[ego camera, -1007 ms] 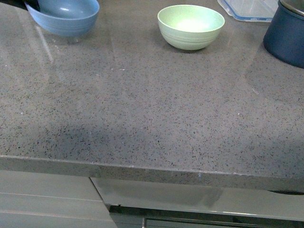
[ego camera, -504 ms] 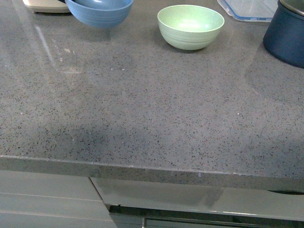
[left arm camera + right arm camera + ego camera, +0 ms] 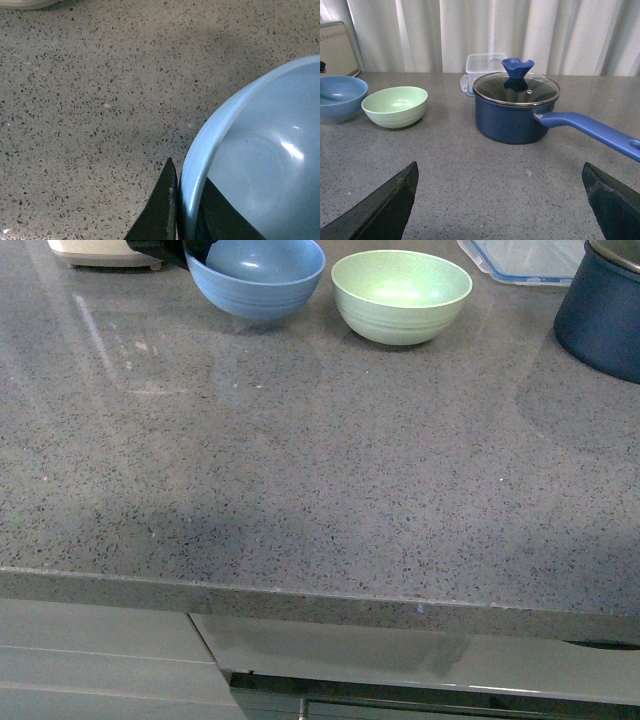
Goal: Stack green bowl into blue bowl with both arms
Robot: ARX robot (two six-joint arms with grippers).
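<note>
The blue bowl (image 3: 258, 280) is at the back of the grey counter, just left of the green bowl (image 3: 401, 295), a small gap between them. My left gripper (image 3: 190, 252) is shut on the blue bowl's left rim; in the left wrist view its dark fingers (image 3: 165, 205) pinch the rim of the blue bowl (image 3: 260, 165) from both sides. The right wrist view shows the green bowl (image 3: 395, 106) and the blue bowl (image 3: 340, 97) side by side, far off. My right gripper (image 3: 500, 197) is open and empty, low over bare counter. It does not show in the front view.
A dark navy pot (image 3: 605, 305) with a glass lid and long handle (image 3: 592, 131) stands at the back right. A clear plastic container (image 3: 525, 258) sits behind it. A cream appliance (image 3: 95, 250) is at the back left. The counter's front edge (image 3: 320, 590) runs across.
My left gripper has carried the blue bowl to the right, from the far back left to just beside the green bowl. The green bowl has not moved.
</note>
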